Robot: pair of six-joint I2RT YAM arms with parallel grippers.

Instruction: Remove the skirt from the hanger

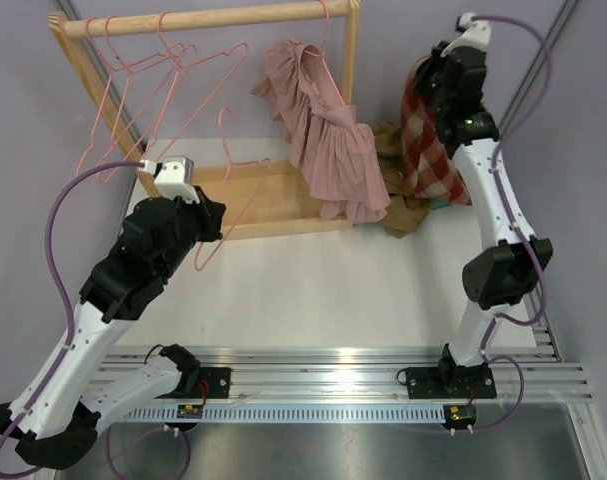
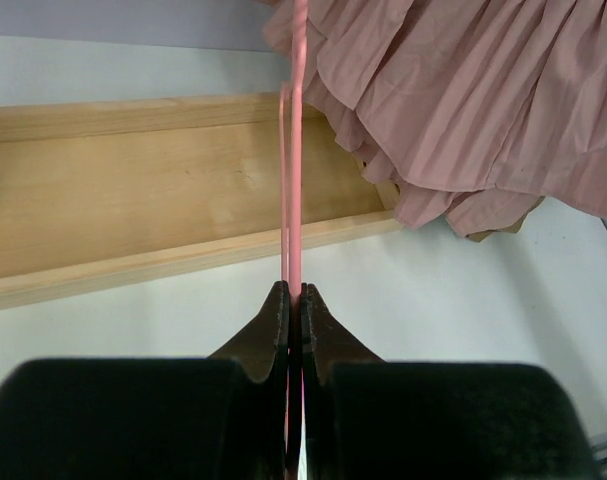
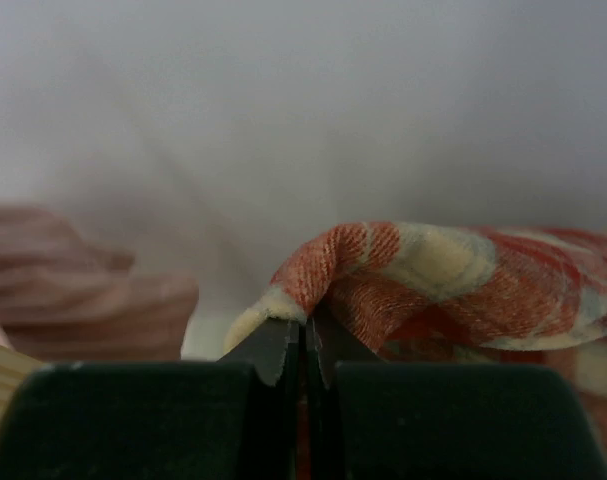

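My left gripper point(image 1: 215, 222) is shut on the wire of a pink hanger point(image 2: 298, 150), gripping it between the fingertips point(image 2: 294, 292) just in front of the wooden rack's base. A pink pleated skirt point(image 1: 328, 150) hangs from another pink hanger on the rack rail, to the right of the held wire point(image 2: 463, 100). My right gripper point(image 1: 430, 78) is raised at the far right and shut point(image 3: 305, 325) on a fold of a red plaid skirt point(image 3: 463, 270), which droops below it point(image 1: 428, 150).
The wooden rack point(image 1: 203, 20) holds several empty pink hangers point(image 1: 133, 70) at its left end. Its wooden base tray point(image 2: 133, 190) lies ahead of my left gripper. A brown garment point(image 1: 398, 215) lies heaped on the table under the plaid skirt.
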